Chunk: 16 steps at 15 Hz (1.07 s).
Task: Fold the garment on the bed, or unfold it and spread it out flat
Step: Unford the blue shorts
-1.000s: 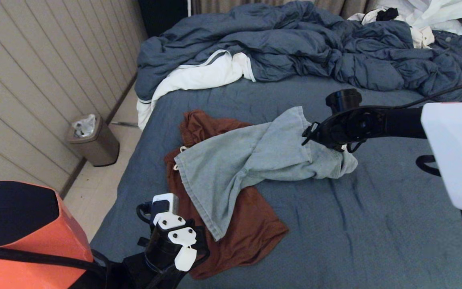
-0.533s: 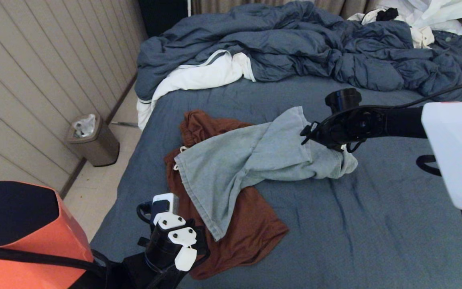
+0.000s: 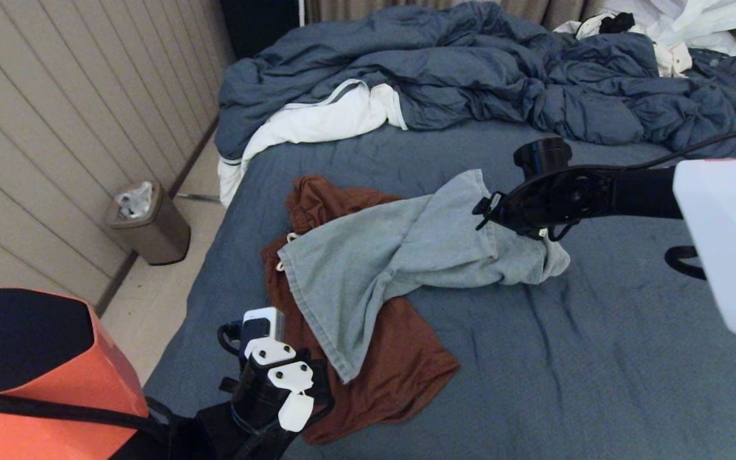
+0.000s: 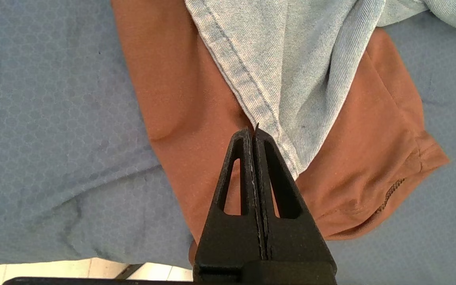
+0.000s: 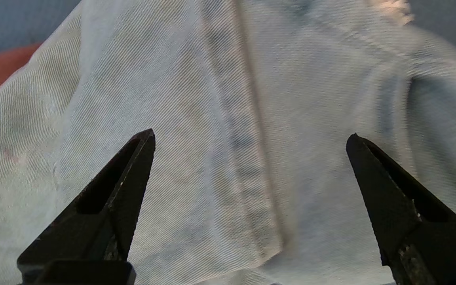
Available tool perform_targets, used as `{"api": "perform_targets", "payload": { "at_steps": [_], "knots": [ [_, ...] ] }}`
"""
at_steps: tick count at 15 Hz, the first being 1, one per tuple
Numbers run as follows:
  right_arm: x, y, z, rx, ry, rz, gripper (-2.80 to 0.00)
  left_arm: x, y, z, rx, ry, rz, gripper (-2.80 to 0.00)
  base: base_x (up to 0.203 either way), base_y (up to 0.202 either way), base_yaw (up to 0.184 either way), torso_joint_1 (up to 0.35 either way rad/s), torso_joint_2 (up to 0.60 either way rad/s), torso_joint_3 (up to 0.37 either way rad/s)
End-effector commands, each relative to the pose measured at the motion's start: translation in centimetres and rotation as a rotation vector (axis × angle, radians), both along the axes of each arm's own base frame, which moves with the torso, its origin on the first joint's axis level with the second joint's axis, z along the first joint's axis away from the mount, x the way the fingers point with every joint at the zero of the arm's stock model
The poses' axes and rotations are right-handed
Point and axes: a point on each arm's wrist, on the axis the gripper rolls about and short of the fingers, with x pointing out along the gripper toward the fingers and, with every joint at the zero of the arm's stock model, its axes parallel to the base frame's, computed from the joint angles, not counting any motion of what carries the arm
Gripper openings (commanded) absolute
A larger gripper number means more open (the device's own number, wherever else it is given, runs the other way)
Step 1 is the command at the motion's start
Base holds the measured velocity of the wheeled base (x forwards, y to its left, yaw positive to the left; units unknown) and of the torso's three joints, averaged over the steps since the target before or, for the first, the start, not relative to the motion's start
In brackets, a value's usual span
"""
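Note:
A pale blue denim garment [image 3: 393,255] lies crumpled across the middle of the bed [image 3: 598,358], partly on top of a rust-brown garment [image 3: 400,364]. My right gripper [image 3: 486,214] hovers over the denim's right part, open wide, with a seam of the cloth [image 5: 228,118] below the gap and nothing between its fingers [image 5: 133,178]. My left gripper [image 3: 314,390] is parked at the bed's near left edge and is shut on nothing. Its tip [image 4: 253,131] sits just above the denim's hem corner [image 4: 291,59] and the brown cloth [image 4: 196,99].
A puffy blue duvet [image 3: 470,70] with white lining is heaped along the far side of the bed. White clothes [image 3: 681,19] lie at the back right. A metal bin [image 3: 149,223] stands on the floor by the panelled wall, left of the bed.
My right gripper has opened a little wider and edged slightly up and to the left over the denim. The left arm and both garments have stayed put.

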Motion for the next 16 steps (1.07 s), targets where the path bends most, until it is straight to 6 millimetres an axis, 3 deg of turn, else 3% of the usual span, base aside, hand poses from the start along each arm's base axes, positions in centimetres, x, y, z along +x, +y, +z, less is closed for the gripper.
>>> {"api": "perform_targets", "payload": {
  "at_steps": [1,14,15,16],
  "knots": [
    [0.2,0.3,-0.5,0.001,0.000,0.003,0.00,0.0,0.0,0.1,-0.007,-0.004,0.005,-2.80,0.000,0.000,0.000,0.000,0.00,0.000],
    [1.1,3.2,-3.0,-0.006,0.023,0.056,0.00,0.0,0.0,0.2,-0.011,-0.007,0.004,-2.80,0.000,0.000,0.000,0.000,0.00,0.000],
    [1.1,3.2,-3.2,-0.005,0.026,0.055,-2.80,0.0,0.0,0.2,-0.011,-0.007,0.005,-2.80,0.000,0.000,0.000,0.000,0.00,0.000],
    [1.1,3.4,-3.2,-0.002,0.027,0.055,-2.80,0.0,0.0,0.2,-0.011,-0.007,0.005,-2.80,0.000,0.000,0.000,0.000,0.00,0.000]
  ]
}}
